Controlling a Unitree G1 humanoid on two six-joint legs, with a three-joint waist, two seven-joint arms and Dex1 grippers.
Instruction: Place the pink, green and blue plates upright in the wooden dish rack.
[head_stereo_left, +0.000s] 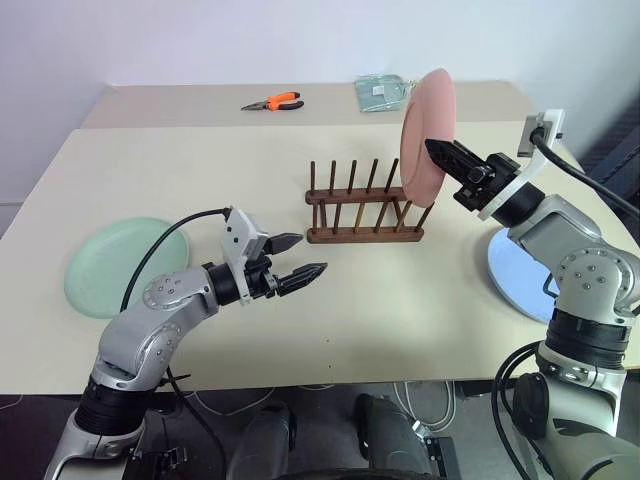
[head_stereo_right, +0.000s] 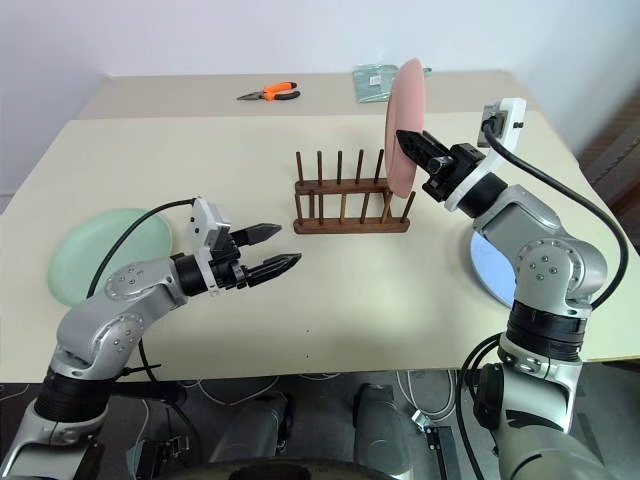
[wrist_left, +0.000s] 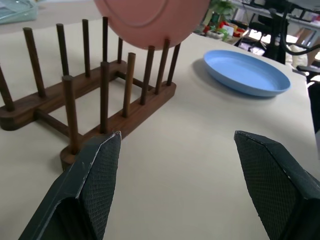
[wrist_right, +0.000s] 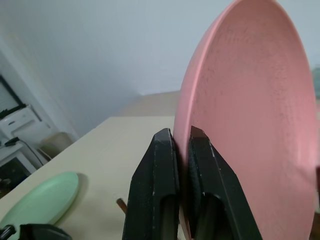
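My right gripper (head_stereo_left: 434, 152) is shut on the rim of the pink plate (head_stereo_left: 424, 128), which it holds upright on edge just above the right end of the wooden dish rack (head_stereo_left: 362, 212). The plate's lower edge hangs among the rack's rightmost pegs; I cannot tell whether it touches them. The green plate (head_stereo_left: 115, 265) lies flat at the table's left. At the right, partly behind my right arm, the blue plate (head_stereo_left: 512, 281) lies flat. My left gripper (head_stereo_left: 306, 259) stands open and empty, level, left of the rack and pointing toward it.
Orange-handled pliers (head_stereo_left: 274, 101) and a greenish packet (head_stereo_left: 380, 92) lie on the far table behind the rack. Bare tabletop (head_stereo_left: 400, 310) stretches between the rack and the near edge.
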